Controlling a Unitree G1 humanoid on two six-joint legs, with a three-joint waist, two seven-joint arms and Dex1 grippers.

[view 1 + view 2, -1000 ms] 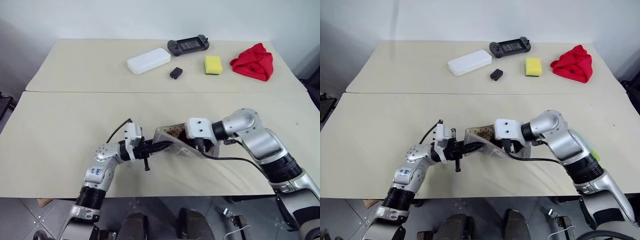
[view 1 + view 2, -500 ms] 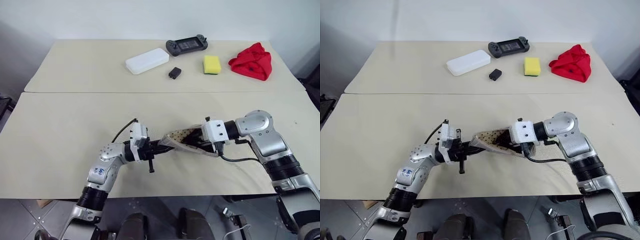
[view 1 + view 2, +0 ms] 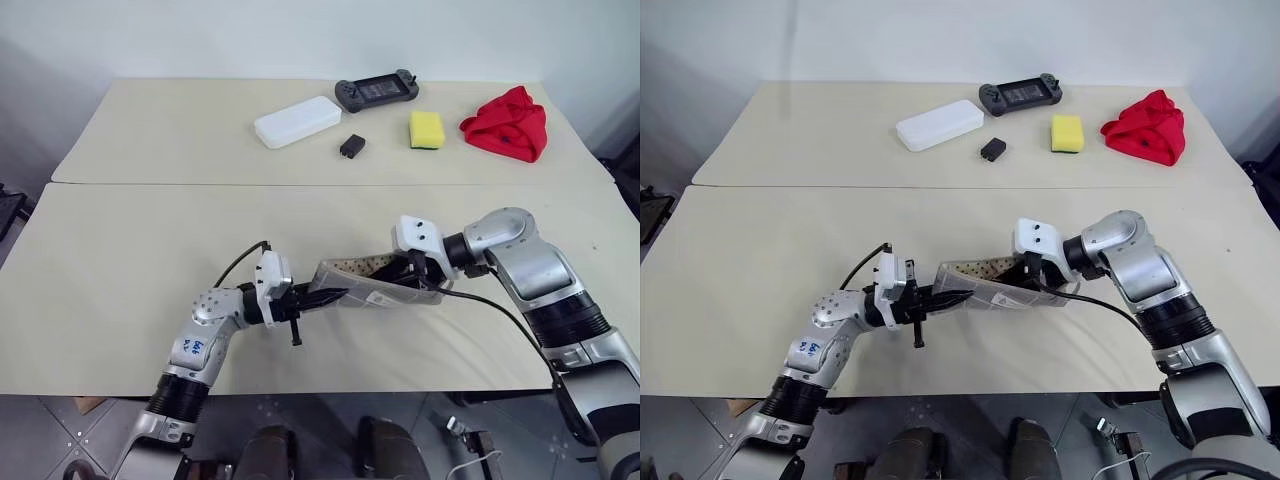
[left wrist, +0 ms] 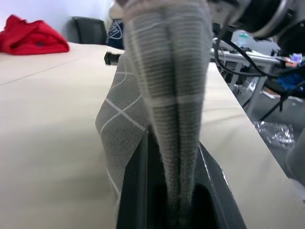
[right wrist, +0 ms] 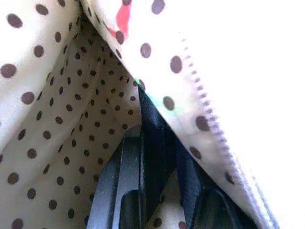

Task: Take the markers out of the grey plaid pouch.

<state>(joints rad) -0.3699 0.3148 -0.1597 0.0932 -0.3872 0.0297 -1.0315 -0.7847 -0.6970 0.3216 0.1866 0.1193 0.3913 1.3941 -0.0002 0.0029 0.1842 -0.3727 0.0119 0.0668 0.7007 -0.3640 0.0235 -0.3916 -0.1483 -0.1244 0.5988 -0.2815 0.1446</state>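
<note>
Grey plaid pouch (image 3: pixel 372 284) is lifted just off the near table (image 3: pixel 120 270), strung between our arms. Left gripper (image 3: pixel 318 297) is clenched on its closed end, basically anchoring it so the mouth stays up. Right gripper (image 3: pixel 417 272) is inside the polka-dot lining, fingers (image 5: pixel 157 157) narrowed around something dark, probably a marker.

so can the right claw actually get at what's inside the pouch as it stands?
Probably yes. The left claw is shut on one end of the pouch, holding it up off the table, and the right claw is already inside the spotted lining. No markers can be made out, though.
</note>
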